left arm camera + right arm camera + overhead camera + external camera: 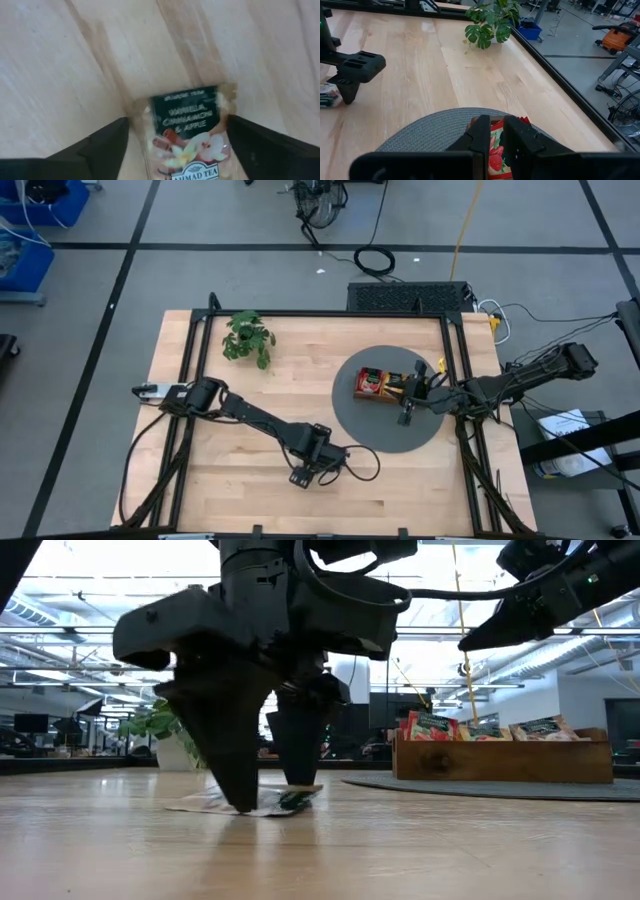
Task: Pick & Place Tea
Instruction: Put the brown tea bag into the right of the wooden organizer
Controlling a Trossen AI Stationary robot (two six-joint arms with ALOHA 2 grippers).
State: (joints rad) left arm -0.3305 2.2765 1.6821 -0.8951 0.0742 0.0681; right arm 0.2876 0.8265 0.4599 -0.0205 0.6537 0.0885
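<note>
Near the table's point(200, 480) front edge the left gripper point(262, 802) is straddling, fingers apart, a tea sachet point(192, 132) not yet lifted, while the tray point(500, 760) is already holding several and the right gripper point(494, 137) is waiting closed above it.

One tea sachet point(187, 135) lies flat on the bare wood well apart from the wooden tray point(500, 762), on its near-left side in the overhead view. Its face shows a dark green label panel reading vanilla, cinnamon and apple, with a pale flower and apple slices printed below (brand line at the lower edge). More sachets point(430, 726) stand upright inside the tray, red and orange-yellow tops showing above its rim; from above, red ones point(371, 383) fill its left end.
</note>
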